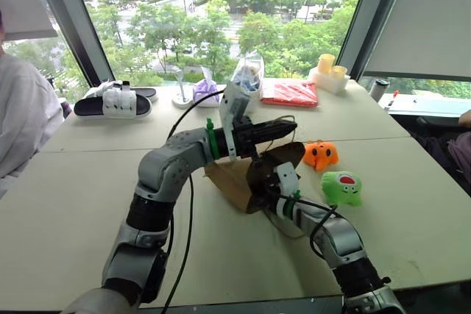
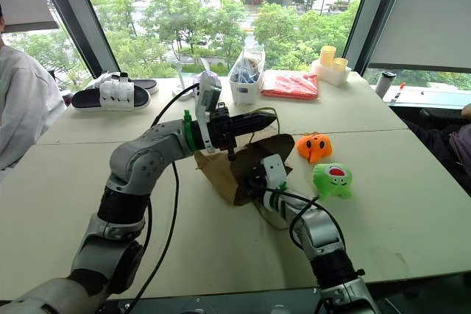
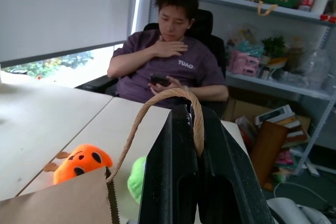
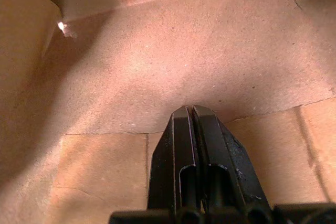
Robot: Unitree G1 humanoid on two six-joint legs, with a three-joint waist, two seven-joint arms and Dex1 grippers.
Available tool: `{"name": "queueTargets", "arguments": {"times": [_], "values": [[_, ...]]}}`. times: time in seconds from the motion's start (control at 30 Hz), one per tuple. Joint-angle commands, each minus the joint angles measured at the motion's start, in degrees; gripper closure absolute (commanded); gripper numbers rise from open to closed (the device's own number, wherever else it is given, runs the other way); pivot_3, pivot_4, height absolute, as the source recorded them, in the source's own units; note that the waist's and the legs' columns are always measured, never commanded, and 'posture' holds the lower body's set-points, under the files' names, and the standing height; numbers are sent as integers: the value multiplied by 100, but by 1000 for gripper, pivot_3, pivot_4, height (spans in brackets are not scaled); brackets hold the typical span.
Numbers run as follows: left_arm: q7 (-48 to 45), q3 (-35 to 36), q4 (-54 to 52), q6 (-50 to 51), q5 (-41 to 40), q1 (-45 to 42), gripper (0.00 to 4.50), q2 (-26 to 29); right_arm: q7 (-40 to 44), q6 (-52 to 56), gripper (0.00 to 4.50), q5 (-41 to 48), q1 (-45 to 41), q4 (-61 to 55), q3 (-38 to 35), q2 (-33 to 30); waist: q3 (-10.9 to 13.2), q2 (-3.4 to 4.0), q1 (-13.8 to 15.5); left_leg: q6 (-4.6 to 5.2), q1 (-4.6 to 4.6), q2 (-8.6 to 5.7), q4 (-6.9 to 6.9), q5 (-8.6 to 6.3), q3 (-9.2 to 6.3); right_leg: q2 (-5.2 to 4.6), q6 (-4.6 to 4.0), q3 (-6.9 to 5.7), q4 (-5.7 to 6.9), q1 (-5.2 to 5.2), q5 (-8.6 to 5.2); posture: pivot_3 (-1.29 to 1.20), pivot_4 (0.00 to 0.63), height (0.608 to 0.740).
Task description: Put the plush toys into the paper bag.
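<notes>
Two pincers work at the paper bag (image 1: 229,179), which lies on its side near the middle of the surface (image 1: 66,204) with its mouth turned toward the right edge. The left pincer (image 1: 288,129) is closed on a tan cord handle (image 3: 157,109) of the bag; in the left wrist view the loop arches over the black fingers (image 3: 173,171) and is pinched between them, and the pincer points across toward the right, above the bag's upper lip. The right pincer (image 4: 191,110) is closed with nothing in it, its two fingers pressed together, and it reaches in through the bag's mouth, its tips resting against the brown paper of the inner wall. Both plush toys lie outside the bag on the surface, on the side of its mouth toward the right edge: the orange plush toy (image 1: 321,155) just beyond the mouth, and the green plush toy (image 1: 342,187) with its red-and-white patch nearer the front edge, just beside the orange one. Along the far edge of the surface stand a clear plastic bag of blue items (image 1: 249,76), a purple pouch (image 1: 205,91), a red packet (image 1: 291,94), two yellow cups (image 1: 331,67) and a pair of black-and-white sandals (image 1: 114,101). A seated person in a purple shirt (image 3: 168,61) holding a phone is beyond the right edge, and a white sleeve (image 1: 22,119) shows at the left edge.
</notes>
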Motion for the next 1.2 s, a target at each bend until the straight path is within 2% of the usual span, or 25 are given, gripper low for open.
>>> {"name": "queueTargets", "arguments": {"times": [0.03, 0.13, 0.47, 0.6, 0.87, 0.93, 1.03, 1.07, 1.1, 1.13, 1.2], "values": [[-128, 88, -484, 209, -522, -42, 4467, -63, 7, 182, 4500, -23, 169, -67, 67, 140, 0, 0, 1, 0, 1, 0, 0, 0, 0, 0, 0, 1, 0, 0, 0, 0, 150, 740], [-152, 86, -544, 305, -676, 57, 4467, -45, 6, 216, 4500, -53, 196, -107, 51, 166, 0, 0, 0, 3, 1, 0, 0, -2, -1, 0, 0, 0, 0, 1, 0, 0, 150, 740], [-23, 152, 68, -195, -300, 40, 4467, 6, -29, 274, 4500, -68, 264, -231, -64, 170, -1, 0, 18, 5, 3, -1, 2, -2, 1, 0, 0, 0, 1, 4, 0, 0, 150, 740], [-210, -59, 337, -540, 76, 127, 4467, 170, 5, 108, 4500, 77, 332, -513, -258, 200, -1, 0, 18, 3, 3, -1, 2, -2, 1, 0, 0, 0, 1, 4, 0, 0, 150, 740], [-531, -222, 594, -799, 356, 331, 4467, 320, 401, 771, 4500, 1447, 1152, -2828, -1191, -208, 0, 1, 44, 9, -9, -3, 2, -5, -8, -1, 0, 0, -2, -3, 0, 0, 150, 740], [-539, -239, 587, -809, 385, 372, 4467, 310, 378, 1126, 4500, 1995, 1379, -3381, -1501, -324, 0, 1, 42, 10, -8, -3, 1, -5, -9, -1, 0, -1, -3, -1, 0, 0, 150, 740], [-545, -246, 560, -795, 393, 409, 4467, 307, 222, 1618, 4500, 3293, 1672, -4072, -2297, -487, 0, 1, 39, 11, -7, -2, 1, -6, -12, -1, 0, -1, -2, 0, 0, 0, 150, 740], [-549, -244, 556, -782, 390, 411, 4500, 305, 140, 1717, 3942, 3673, 1723, -4187, -2572, -581, 0, 1, 39, 12, -6, -1, 1, -6, -13, -1, 0, 0, -3, 1, 0, 0, 150, 740], [-561, -239, 561, -776, 389, 411, 4500, 307, 29, 1766, 3649, 3984, 1740, -4231, -2816, -669, 0, 0, 41, 12, -6, -1, 1, -7, -14, -1, 0, 0, -3, 1, 0, 0, 150, 740], [-568, -244, 561, -767, 391, 410, 4500, 302, -99, 1749, 3145, 4261, 1744, -4193, -3162, -800, 0, 0, 41, 12, -6, 0, 2, -7, -15, -1, 0, 0, -4, 3, 0, 0, 150, 740], [-598, -252, 569, -752, 390, 401, 4500, 303, -335, 1620, 2098, 4393, 1712, -3963, -3721, -1065, 0, 0, 49, 13, -4, -1, 4, -7, -12, -1, 0, -1, -4, 8, 0, 0, 150, 740]]}}
